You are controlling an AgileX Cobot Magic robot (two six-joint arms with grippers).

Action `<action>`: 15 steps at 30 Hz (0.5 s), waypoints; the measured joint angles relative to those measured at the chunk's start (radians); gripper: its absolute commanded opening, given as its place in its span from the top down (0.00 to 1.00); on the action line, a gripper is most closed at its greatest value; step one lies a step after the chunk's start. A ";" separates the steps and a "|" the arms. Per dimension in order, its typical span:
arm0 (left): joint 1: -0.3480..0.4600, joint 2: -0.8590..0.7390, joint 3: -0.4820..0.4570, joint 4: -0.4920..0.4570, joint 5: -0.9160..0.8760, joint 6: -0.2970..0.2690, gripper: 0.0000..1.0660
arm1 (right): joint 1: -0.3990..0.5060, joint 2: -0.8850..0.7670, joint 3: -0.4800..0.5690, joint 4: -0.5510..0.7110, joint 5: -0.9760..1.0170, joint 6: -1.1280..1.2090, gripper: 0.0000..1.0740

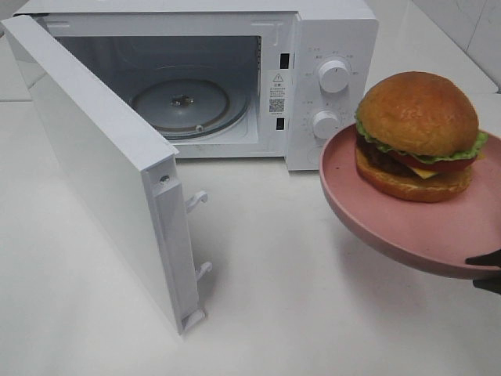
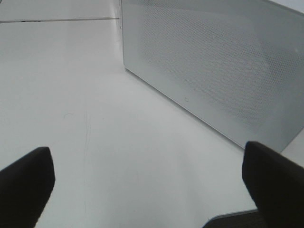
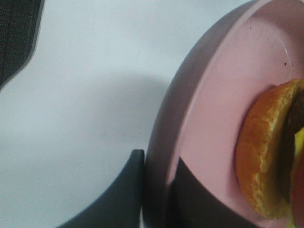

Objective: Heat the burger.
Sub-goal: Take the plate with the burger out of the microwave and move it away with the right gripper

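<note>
The burger (image 1: 417,135), with a golden-brown bun, green lettuce, cheese and a dark patty, sits on a round pink plate (image 1: 391,223) held in the air at the right, in front of the microwave's knobs. My right gripper (image 1: 487,270) is shut on the plate's near rim; the right wrist view shows its fingers (image 3: 123,190) clamping the rim (image 3: 171,123) beside the burger (image 3: 266,156). My left gripper (image 2: 152,180) is open and empty, over the table beside the microwave door's outer face (image 2: 213,66). It does not show in the exterior view.
The white microwave (image 1: 329,31) stands at the back, its door (image 1: 109,172) swung wide open toward the front left. Its glass turntable (image 1: 180,106) is bare. Two knobs (image 1: 334,76) are on its right panel. The white table (image 1: 313,313) extends in front.
</note>
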 measured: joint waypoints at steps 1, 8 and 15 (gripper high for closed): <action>0.000 0.000 0.000 0.000 0.000 0.000 0.06 | 0.000 0.000 0.002 -0.050 0.005 0.062 0.98; 0.000 0.000 0.000 0.000 0.000 0.000 0.06 | 0.000 0.000 0.003 -0.207 0.030 0.319 0.98; 0.000 0.000 0.000 0.000 0.000 0.000 0.06 | 0.000 0.000 0.003 -0.314 0.110 0.559 0.98</action>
